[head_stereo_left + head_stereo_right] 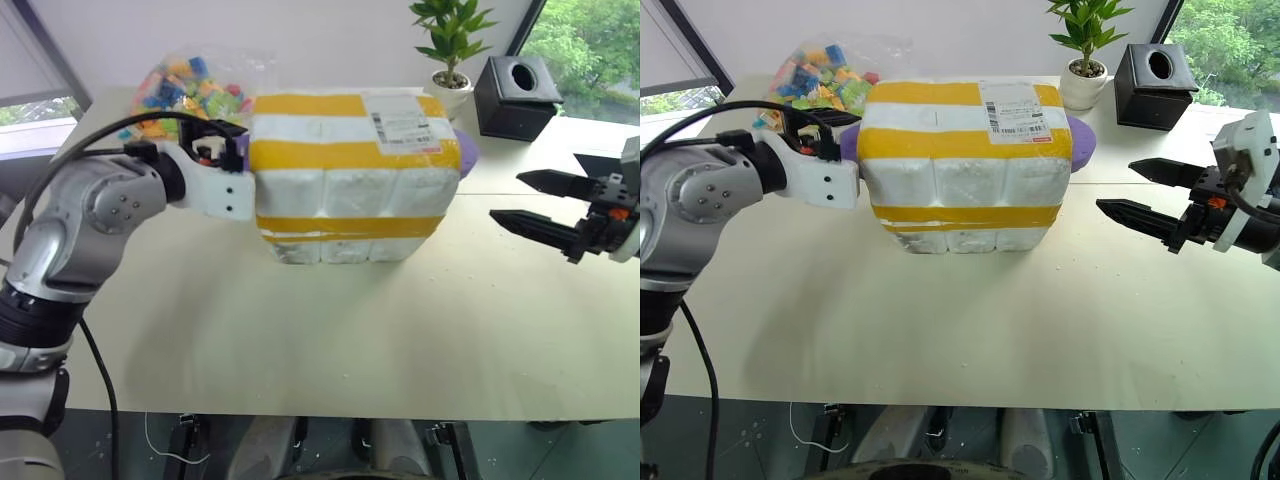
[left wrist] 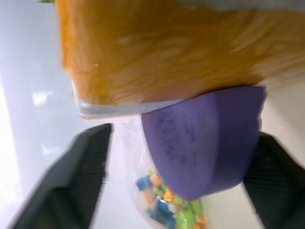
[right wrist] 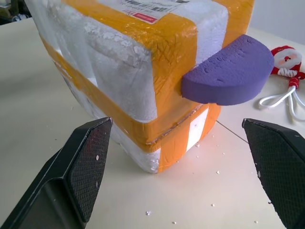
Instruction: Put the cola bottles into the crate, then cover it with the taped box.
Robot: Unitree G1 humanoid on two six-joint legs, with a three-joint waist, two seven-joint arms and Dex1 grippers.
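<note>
A: Left gripper [image 2: 181, 176] fingers [image 2: 78, 176] spread wide, straddling the purple tab [image 2: 205, 138] at the left end of the taped box [image 1: 350, 175], holding nothing. Right gripper [image 1: 1145, 195] also wide open, empty, well apart from the box's right end.

B: Task state?

A: Taped box sitting on the crate [image 1: 340, 240], seam visible under the lower yellow band. No cola bottles visible; presumably inside, can't confirm. Looks essentially done, bar backing both arms off.

B: Seating?

A: Roughly flush, slight offset at the near corner in the right wrist view. Can't tell if fully down.

B: Room?

A: Open table [image 1: 400, 340] in front of the box, clear to the near edge. Behind the box: bag of coloured blocks [image 1: 190, 90] just beside the left gripper, plant [image 1: 452, 50] and black tissue box [image 1: 518, 95] further right. Santa toy [image 3: 286, 59] with cord beyond the right end.
</note>
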